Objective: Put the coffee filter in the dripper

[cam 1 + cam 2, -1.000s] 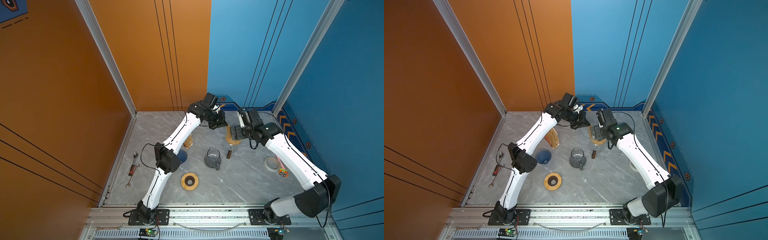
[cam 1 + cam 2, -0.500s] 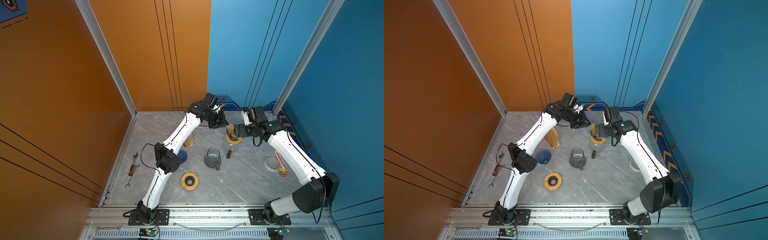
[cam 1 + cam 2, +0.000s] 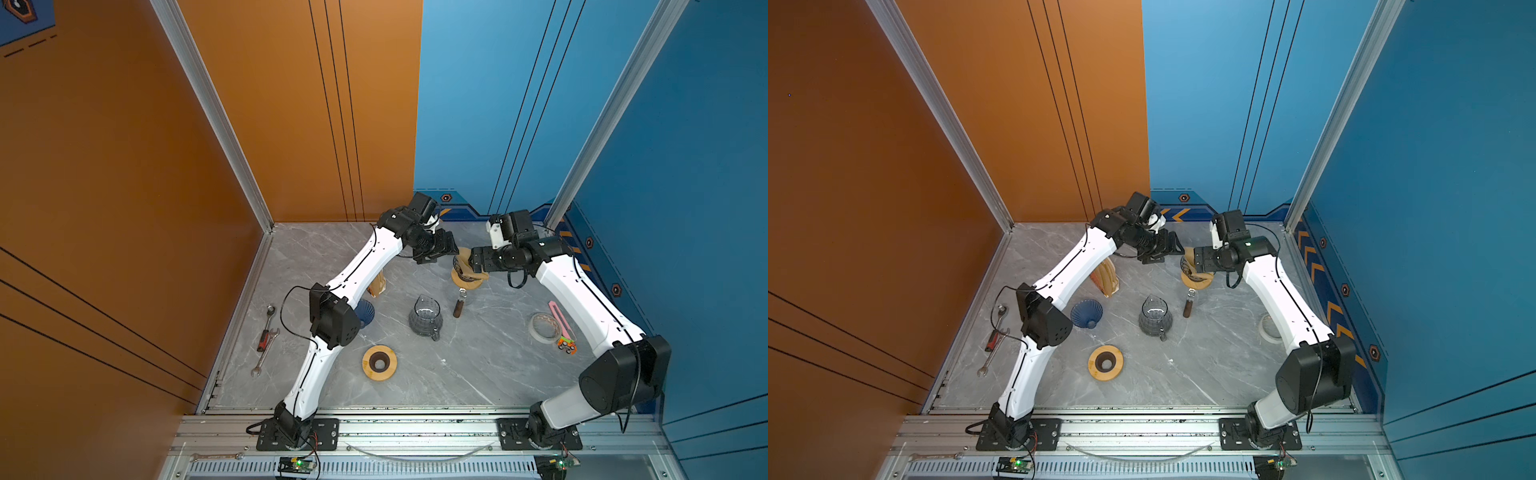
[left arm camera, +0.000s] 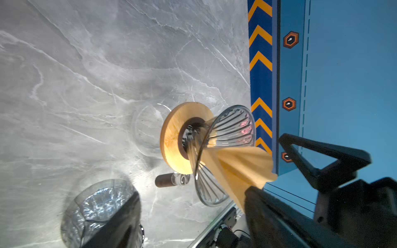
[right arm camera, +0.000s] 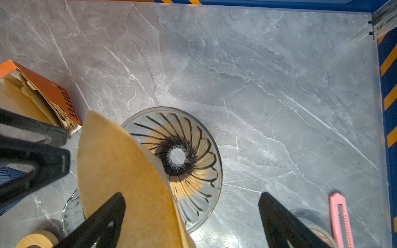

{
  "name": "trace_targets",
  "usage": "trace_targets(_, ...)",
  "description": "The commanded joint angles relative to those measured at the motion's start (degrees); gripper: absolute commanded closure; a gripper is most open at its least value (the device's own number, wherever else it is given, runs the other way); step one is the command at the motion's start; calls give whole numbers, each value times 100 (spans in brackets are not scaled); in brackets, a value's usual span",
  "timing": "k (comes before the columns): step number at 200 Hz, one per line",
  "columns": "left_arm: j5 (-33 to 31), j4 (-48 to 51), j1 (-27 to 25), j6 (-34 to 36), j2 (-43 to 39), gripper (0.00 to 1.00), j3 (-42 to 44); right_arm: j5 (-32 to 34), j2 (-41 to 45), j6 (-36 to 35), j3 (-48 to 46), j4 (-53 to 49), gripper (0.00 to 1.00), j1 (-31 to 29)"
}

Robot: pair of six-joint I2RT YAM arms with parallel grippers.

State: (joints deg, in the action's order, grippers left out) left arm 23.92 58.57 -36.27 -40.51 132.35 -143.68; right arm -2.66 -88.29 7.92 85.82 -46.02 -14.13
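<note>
The dripper (image 5: 193,154) is a clear ribbed glass cone on a wooden ring base (image 4: 171,137), standing near the back wall (image 3: 467,282). A tan paper coffee filter (image 5: 120,171) stands folded flat with its tip inside the cone and leans out over the rim (image 4: 238,165). My left gripper (image 4: 193,216) is open beside the dripper (image 3: 449,249), and the filter's upper edge stands clear of its fingers (image 4: 268,210). The right gripper (image 5: 191,221) hangs open just over the dripper (image 3: 473,261), one finger (image 5: 101,219) in front of the filter.
A coffee-filter packet (image 5: 49,96) lies left of the dripper. A glass server (image 3: 424,316), a brown-handled tool (image 3: 458,305), a spare wooden ring (image 3: 378,363) and a blue dripper (image 3: 1086,312) sit mid-table. Wrenches (image 3: 266,332) lie left; tape roll (image 3: 544,328) and pink knife (image 5: 341,219) lie right.
My left gripper has opened and let go of the filter, which now leans in the dripper. The right arm has turned its wrist and kept its open gripper over the dripper.
</note>
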Motion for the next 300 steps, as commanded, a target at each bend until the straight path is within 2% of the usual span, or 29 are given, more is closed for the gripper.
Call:
trace_targets(1, -348, 145, -79, 397, -349, 8, 42, -188, -90, 109, 148, -100, 4, 126)
trace_targets(15, -421, 194, -121, 482, -311, 0, 25, -305, -99, 130, 121, -60, 4, 205)
trace_targets(75, -542, 222, -221, 729, -132, 2, -88, -901, -336, 227, 172, -64, 3, 462)
trace_targets(120, -1004, 225, -379, 1629, -446, 2, -40, -788, -599, 289, 200, -69, 2, 455)
trace_targets(150, -1063, 223, -451, 2354, -776, 2, 142, -652, -737, 302, 242, -81, 1, 451)
trace_targets(190, -1432, 214, -573, 3359, -1305, 2, 710, -643, -969, 284, 419, -296, 0, 463)
trace_targets(224, -1471, 125, -665, 4070, -1757, 2, 1290, -665, -1175, 350, 600, -523, 0, 445)
trace_targets(270, -1301, -751, -680, 4328, -2689, 2, 2765, -628, -1427, 439, 783, -684, 0, 361)
trace_targets(300, -1315, -963, -638, 4407, -3124, 2, 3312, -506, -1626, 473, 951, -832, 0, 290)
